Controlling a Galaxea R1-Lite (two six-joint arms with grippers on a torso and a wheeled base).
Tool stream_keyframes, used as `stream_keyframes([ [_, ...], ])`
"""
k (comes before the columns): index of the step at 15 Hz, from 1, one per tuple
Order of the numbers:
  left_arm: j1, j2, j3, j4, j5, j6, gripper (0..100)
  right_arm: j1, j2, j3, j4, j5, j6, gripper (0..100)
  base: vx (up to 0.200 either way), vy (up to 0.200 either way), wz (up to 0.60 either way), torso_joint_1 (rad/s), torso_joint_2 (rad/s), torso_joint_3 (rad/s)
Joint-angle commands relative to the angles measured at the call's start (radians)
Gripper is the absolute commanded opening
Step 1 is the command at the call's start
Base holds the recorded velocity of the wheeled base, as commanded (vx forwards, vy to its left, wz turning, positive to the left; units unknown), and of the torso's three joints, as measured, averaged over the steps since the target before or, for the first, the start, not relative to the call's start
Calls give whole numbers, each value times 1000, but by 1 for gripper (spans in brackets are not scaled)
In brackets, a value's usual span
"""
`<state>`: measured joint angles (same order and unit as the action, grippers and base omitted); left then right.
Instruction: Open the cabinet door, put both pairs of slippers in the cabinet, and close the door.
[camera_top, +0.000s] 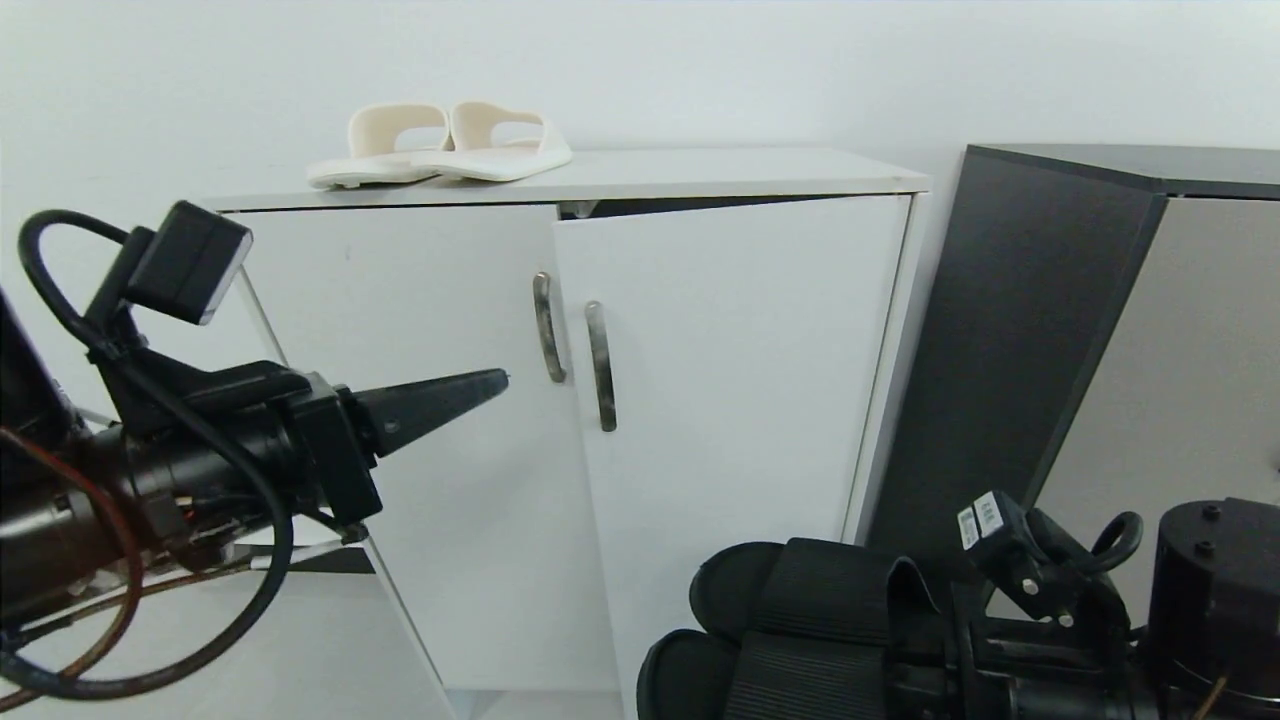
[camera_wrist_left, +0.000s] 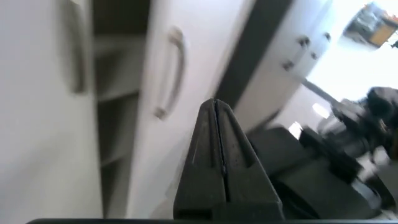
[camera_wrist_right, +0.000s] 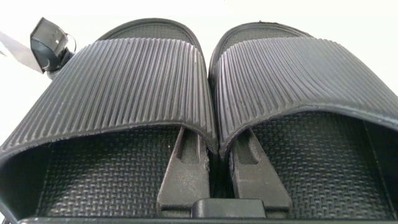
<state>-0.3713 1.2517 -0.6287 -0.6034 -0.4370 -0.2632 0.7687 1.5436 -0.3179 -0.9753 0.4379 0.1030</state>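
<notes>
Black slippers (camera_wrist_right: 149, 81) pinched as 1 pair by right tool (camera_wrist_right: 214, 146), low before cabinet (camera_top: 700, 172). Left tool (camera_top: 500, 378), pressed together, near its ajar door (camera_top: 730, 400): best swing it wide first. White slippers (camera_top: 440, 145) atop cabinet.

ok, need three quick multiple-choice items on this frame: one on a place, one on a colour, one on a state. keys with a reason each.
1. The cream slippers lie:
A. on top of the cabinet
B. on the floor
C. inside the cabinet

2. The held pair in the right gripper is:
A. cream
B. red
C. black

3. The right door is:
A. fully shut
B. slightly ajar
C. swung wide open

1 A: both rest side by side on the top panel, toward its left end.
2 C: the right wrist view shows black ribbed straps over the gripper's fingers.
3 B: a dark gap runs along its top edge and it stands proud of the left door.
</notes>
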Motion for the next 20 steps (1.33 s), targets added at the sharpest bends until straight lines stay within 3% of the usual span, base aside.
stream_keyframes([
  [1, 98, 106, -72, -45, -2, -7, 0, 1, -25, 2, 0, 1, 1, 0, 0, 0, 0, 0, 0, 0],
  [4, 130, 296, -161, -199, 0, -11, 0, 6, -33, 5, 0, 19, 1, 0, 0, 0, 0, 0, 0, 0],
  [8, 132, 437, -282, -217, 0, -11, 0, 6, -63, 16, 1, 85, 1, 0, 0, 0, 0, 0, 0, 0],
  [12, 124, 446, -290, -225, 0, -2, 0, 6, -59, 19, 1, 87, 1, 0, 0, 0, 0, 0, 0, 0],
  [14, 112, 463, -301, -280, -3, -4, 0, 6, -54, 17, 1, 88, 0, 0, 0, 0, 0, 0, 0, 0],
  [17, 103, 468, -301, -285, -48, -1, 0, 26, -54, 17, 3, 88, 0, 0, 0, 0, 0, 0, 0, 0],
  [20, 81, 468, -302, -285, -48, -1, 0, 26, -53, 17, 4, 88, 0, 0, 0, 0, 0, 0, 0, 0],
])
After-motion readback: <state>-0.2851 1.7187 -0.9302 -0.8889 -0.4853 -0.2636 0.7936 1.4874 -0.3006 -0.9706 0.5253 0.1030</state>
